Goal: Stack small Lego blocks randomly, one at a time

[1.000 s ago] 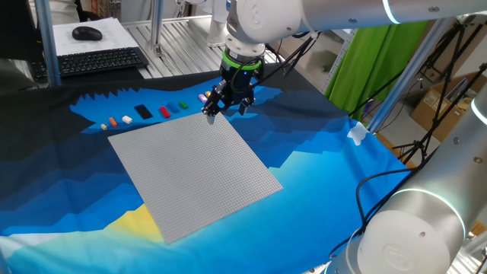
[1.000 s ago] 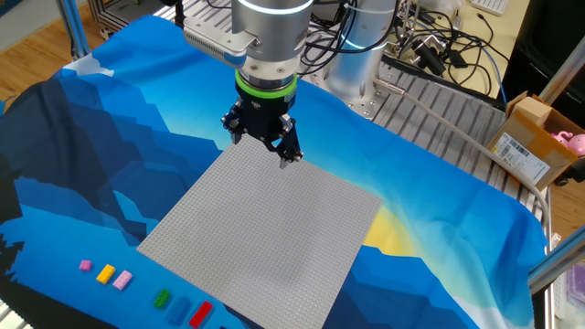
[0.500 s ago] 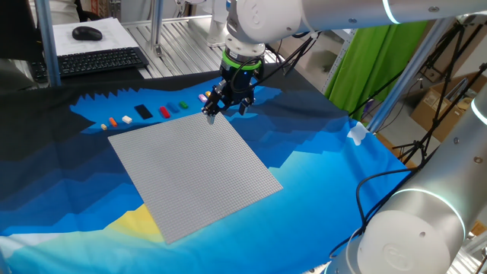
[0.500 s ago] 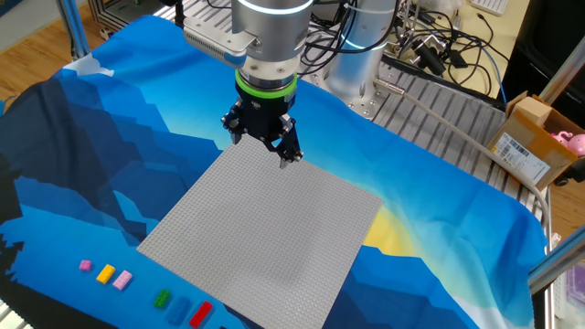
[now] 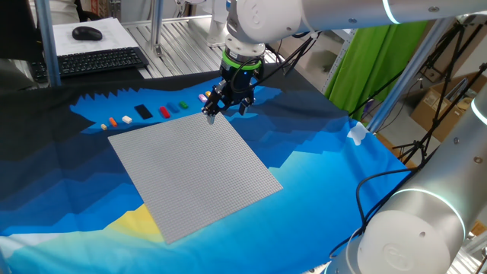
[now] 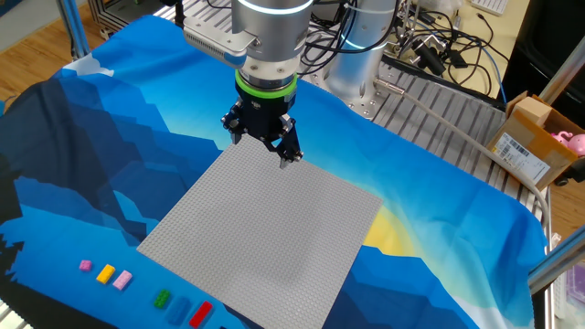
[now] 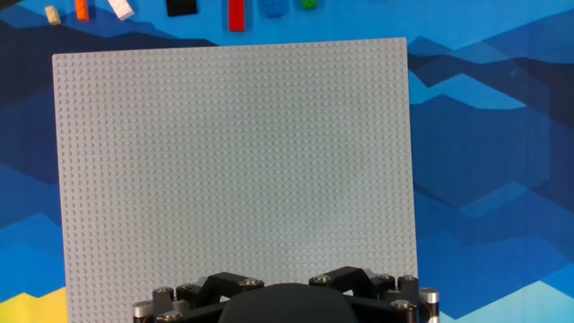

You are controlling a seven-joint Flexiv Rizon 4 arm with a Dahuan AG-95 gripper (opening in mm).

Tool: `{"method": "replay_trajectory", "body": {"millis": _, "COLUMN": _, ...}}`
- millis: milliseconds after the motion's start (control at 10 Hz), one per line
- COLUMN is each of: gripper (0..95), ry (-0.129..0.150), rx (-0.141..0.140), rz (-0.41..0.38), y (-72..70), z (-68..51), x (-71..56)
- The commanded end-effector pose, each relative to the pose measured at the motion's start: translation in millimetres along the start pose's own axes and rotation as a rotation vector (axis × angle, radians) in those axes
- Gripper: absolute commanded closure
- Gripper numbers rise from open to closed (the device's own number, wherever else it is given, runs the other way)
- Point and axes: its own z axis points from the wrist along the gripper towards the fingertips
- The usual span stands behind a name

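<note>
The small Lego blocks lie in a row on the cloth beyond the grey baseplate [image 5: 190, 171]: orange [image 5: 113, 121], white [image 5: 127, 119], red [image 5: 164, 112], blue [image 5: 174, 108], green [image 5: 183, 105]. The other fixed view shows pink [image 6: 85, 266], yellow [image 6: 106, 272], pink [image 6: 122, 280], green [image 6: 162, 298], blue [image 6: 179, 309], red [image 6: 200, 314]. The hand view shows orange [image 7: 82, 9], white [image 7: 120, 9], red [image 7: 236, 15], blue [image 7: 273, 9], green [image 7: 309, 4]. My gripper [image 5: 226, 113] hovers open and empty over the baseplate's far corner [image 6: 260, 146]. No block sits on the plate.
A flat black piece [image 5: 143, 112] lies in the block row. The blue patterned cloth [image 5: 319, 160] covers the table. A keyboard [image 5: 99, 61] and mouse [image 5: 87, 33] sit behind it. A cardboard box [image 6: 533, 142] and cables lie off the table's side.
</note>
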Motion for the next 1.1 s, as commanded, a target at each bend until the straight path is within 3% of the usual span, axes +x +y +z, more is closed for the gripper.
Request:
{"method": "replay_trajectory", "body": {"millis": 100, "gripper": 95.0, "ry": -0.023, "rx": -0.030, "rz": 0.118, "y": 0.0, "z": 0.0, "x": 0.0}}
{"method": "replay_trajectory", "body": {"millis": 1100, "gripper": 95.0, "ry": -0.024, "rx": -0.034, "rz": 0.098, "y": 0.0, "z": 0.0, "x": 0.0}}
